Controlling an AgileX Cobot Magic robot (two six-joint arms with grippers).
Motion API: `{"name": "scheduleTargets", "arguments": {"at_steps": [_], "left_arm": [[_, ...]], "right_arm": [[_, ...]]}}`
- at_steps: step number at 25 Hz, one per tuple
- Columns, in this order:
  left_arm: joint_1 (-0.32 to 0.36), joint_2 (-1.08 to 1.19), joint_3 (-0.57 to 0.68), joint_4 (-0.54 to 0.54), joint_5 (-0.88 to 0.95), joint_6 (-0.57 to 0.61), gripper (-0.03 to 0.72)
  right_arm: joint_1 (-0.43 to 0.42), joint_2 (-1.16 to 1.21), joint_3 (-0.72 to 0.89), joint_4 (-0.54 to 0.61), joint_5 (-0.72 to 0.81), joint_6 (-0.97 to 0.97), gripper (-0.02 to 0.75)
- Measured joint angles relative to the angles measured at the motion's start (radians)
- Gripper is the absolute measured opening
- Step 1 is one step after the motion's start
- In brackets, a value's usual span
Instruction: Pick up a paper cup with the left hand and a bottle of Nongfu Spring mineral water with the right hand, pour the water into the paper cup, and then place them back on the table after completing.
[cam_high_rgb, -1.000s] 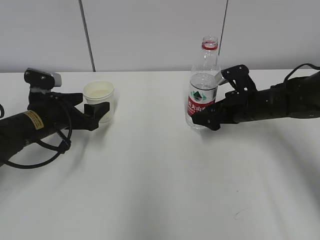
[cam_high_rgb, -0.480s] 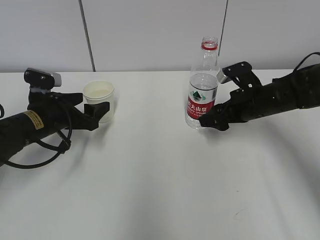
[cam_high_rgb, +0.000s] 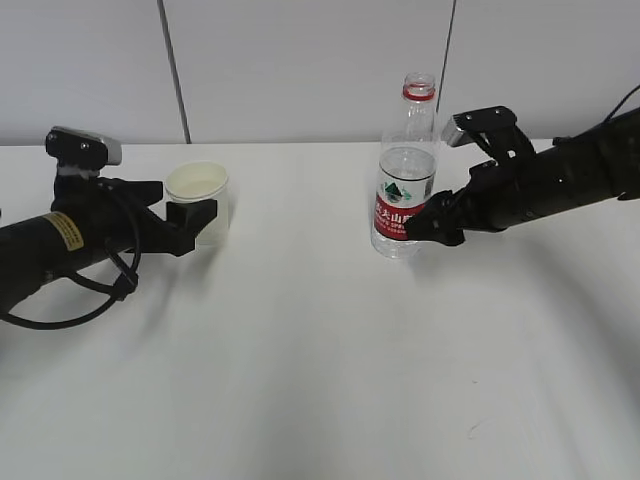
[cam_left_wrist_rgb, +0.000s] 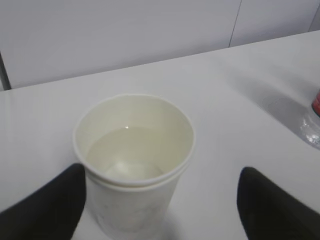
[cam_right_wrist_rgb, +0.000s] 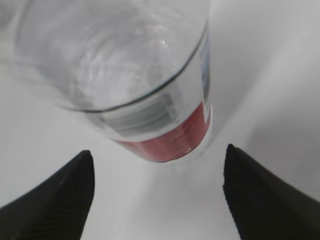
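White table bears cup and bottle; with both tools spread wide, gripping nothing, we should back away level.

White paper cup sits upright on the counter, far left, with some water in it. Clear bottle with red label and no cap stands upright, far right of center.

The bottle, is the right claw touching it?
Apart. The right wrist view shows the claw open, bare table showing between each finger and the bottle.
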Motion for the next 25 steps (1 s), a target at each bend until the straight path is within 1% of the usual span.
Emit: {"name": "scheduleTargets", "arguments": {"at_steps": [8, 16, 19, 25], "left_arm": [[0.000, -0.060, 0.001, 0.004, 0.111, -0.049, 0.563], [0.000, -0.126, 0.007, 0.014, 0.267, -0.104, 0.563], [0.000, -0.170, 0.007, 0.016, 0.344, -0.136, 0.563], [0.000, -0.267, 0.007, 0.018, 0.558, -0.226, 0.563]], "right_arm": [[-0.008, -0.025, 0.014, -0.002, 0.000, 0.008, 0.592], [-0.088, -0.094, 0.121, -0.004, 0.002, 0.020, 0.592], [-0.094, -0.143, 0.136, -0.004, 0.004, 0.022, 0.592], [-0.094, -0.214, 0.139, -0.004, 0.007, 0.022, 0.591]]}}
